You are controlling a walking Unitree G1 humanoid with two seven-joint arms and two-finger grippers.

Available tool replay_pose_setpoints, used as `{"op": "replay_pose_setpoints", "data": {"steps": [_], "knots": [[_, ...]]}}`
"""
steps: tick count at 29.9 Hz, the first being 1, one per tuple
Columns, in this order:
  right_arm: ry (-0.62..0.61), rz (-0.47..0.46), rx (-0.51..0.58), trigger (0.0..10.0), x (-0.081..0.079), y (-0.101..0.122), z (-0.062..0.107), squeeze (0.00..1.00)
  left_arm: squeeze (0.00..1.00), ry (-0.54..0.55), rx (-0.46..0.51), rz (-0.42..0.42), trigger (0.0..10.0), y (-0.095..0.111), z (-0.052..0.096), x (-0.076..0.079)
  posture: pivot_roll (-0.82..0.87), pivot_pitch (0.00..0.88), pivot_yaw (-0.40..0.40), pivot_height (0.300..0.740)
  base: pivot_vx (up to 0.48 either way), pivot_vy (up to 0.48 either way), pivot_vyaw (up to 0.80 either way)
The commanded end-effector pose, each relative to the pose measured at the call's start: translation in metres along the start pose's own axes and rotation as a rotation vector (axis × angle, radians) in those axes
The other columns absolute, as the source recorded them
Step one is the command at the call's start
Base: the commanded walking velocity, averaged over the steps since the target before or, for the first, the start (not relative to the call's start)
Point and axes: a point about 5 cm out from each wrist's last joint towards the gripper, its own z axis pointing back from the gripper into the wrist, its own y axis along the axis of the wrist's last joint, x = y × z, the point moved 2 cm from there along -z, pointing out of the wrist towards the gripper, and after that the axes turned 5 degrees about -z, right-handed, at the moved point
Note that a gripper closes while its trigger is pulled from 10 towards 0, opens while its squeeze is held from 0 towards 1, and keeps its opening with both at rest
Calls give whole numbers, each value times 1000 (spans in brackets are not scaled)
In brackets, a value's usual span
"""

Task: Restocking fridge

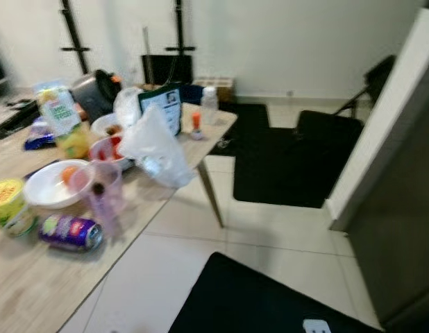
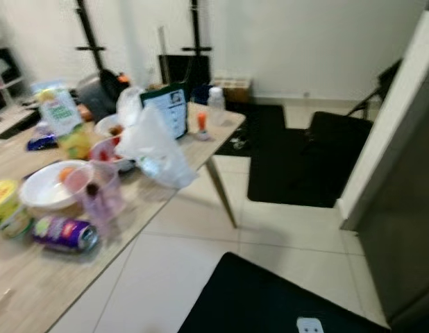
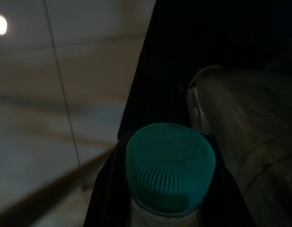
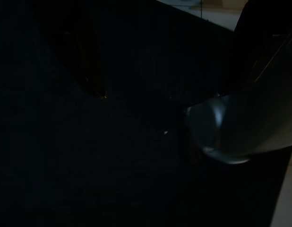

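Here the left hand pinches a bottle by its neck below the ribbed teal cap; likely rigid, smooth, grippable there. Right hand's state cannot be told.

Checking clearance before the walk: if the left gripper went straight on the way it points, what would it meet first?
Probably the floor: the left gripper, shut on a teal-capped bottle, points down at pale floor tiles beside a black mat. Depth is unclear in this dark view.
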Motion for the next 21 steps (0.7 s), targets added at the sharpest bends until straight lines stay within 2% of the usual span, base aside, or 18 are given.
{"op": "replay_pose_setpoints", "data": {"steps": [1, 21], "knots": [[6, 0, -3, 10000, -2, -1, 0, 0, 0, -8, -10, -7, 10000, -3, 0, 3, 113, 0, 2, 740, 0, 0, -800], [8, -3, 3, 10000, -3, 2, -1, 0, 0, -21, 9, 9, 10000, 1, -1, 5, 114, 0, 1, 740, 0, 0, -800]]}}
